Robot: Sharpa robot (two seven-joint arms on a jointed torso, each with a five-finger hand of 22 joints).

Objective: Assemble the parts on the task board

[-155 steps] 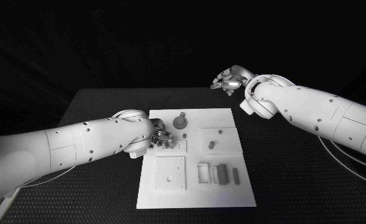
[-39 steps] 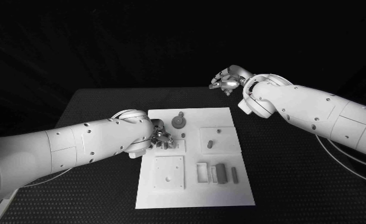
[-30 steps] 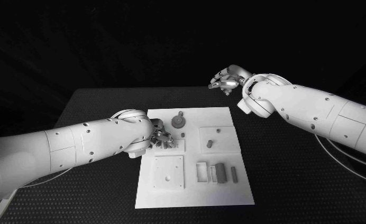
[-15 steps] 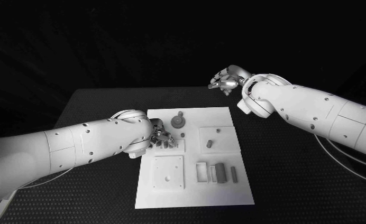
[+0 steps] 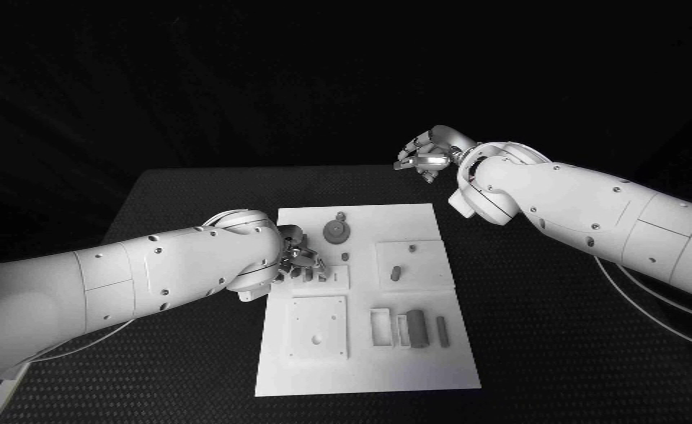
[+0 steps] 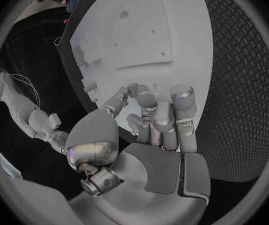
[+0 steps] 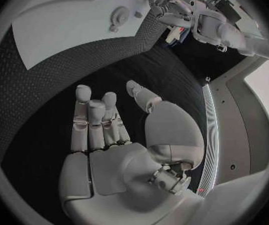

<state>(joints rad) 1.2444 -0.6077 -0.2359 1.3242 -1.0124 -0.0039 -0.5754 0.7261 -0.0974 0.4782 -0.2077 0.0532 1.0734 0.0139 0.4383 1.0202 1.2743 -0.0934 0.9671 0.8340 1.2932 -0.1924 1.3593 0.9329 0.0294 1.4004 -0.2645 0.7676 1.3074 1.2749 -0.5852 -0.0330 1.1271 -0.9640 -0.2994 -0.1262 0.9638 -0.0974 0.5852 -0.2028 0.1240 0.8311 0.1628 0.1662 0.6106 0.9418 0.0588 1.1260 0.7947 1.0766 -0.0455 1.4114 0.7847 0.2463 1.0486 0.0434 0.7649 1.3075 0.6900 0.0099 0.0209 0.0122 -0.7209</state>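
Black table (image 5: 188, 194), left hand (image 5: 303, 262) curled over task board (image 5: 368, 374), right hand (image 5: 428, 154) spread, empty.

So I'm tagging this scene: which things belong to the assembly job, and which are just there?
Job:
white task board
small grey parts, e.g. round disc, upright bar
silver left hand, working at the board's edge

Just there:
black table
silver right hand, raised beyond the board

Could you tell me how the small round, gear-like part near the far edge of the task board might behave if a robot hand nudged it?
The round part looks to lie flat on the task board, so it would probably slide rather than tip. It is small, so likely light. The board looks smooth, so it may skid easily; set on edge, it could roll.
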